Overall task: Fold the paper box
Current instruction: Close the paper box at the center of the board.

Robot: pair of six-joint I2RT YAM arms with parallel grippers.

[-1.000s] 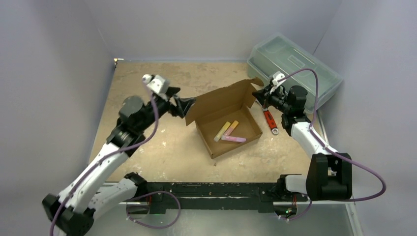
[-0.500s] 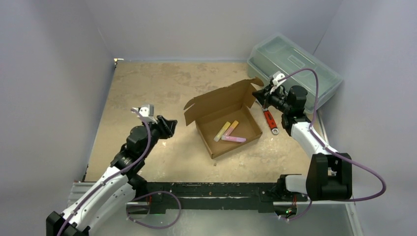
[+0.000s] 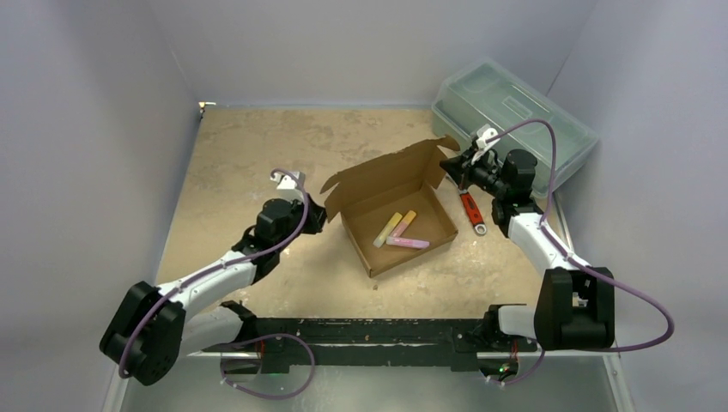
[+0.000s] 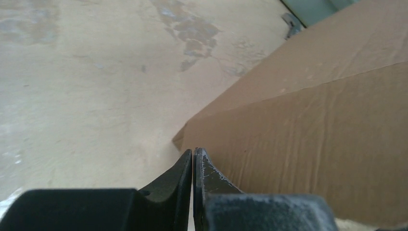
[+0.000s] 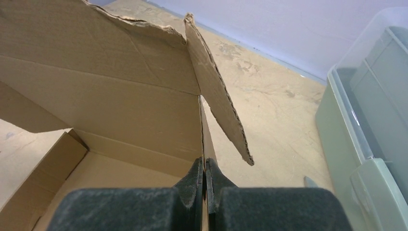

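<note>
The bench has a flat, matte tan surface. Darker blotchy stains mark the far half of the bench, and paler worn patches spread across the middle of it. Three plain walls enclose the bench. The back wall rises from its far edge, the left wall from its left edge, and the right wall from its right edge. All three walls are smooth, unmarked and pale lavender-grey. Light is even and diffuse. It is brightest on the back wall above the middle of the bench and dimmer towards the near corners. Shadows on the bench are soft and short.
</note>
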